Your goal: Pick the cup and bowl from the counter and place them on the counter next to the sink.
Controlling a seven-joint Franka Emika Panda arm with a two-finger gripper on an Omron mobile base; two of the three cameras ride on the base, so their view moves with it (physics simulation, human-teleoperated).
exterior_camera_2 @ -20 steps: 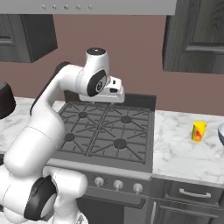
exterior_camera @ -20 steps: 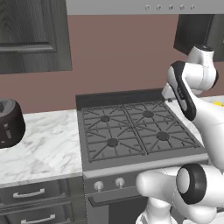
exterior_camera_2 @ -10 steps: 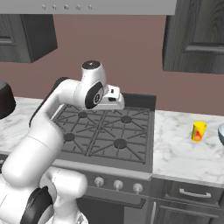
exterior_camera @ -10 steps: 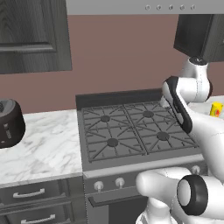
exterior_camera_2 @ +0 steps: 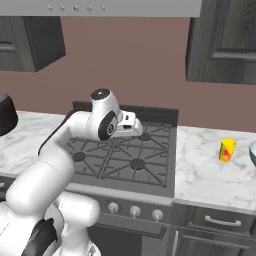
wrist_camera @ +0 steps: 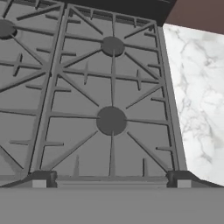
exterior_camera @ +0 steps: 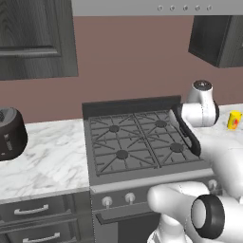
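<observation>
Jaws wide, holding nothing, over the stove (wrist_camera: pixel 111 120); cup (exterior_camera_2: pixel 227 149) stands apart (on the counter (exterior_camera_2: pixel 205 165)).

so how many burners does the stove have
4, in a two by two grid on the stove top: back left, back right, front left, front right. The arm may hide part of the right edge.

The yellow cup (exterior_camera_2: pixel 227 149) stands upright on the marble counter (exterior_camera_2: pixel 200 160), near the grey-blue bowl (exterior_camera_2: pixel 253 152).
</observation>
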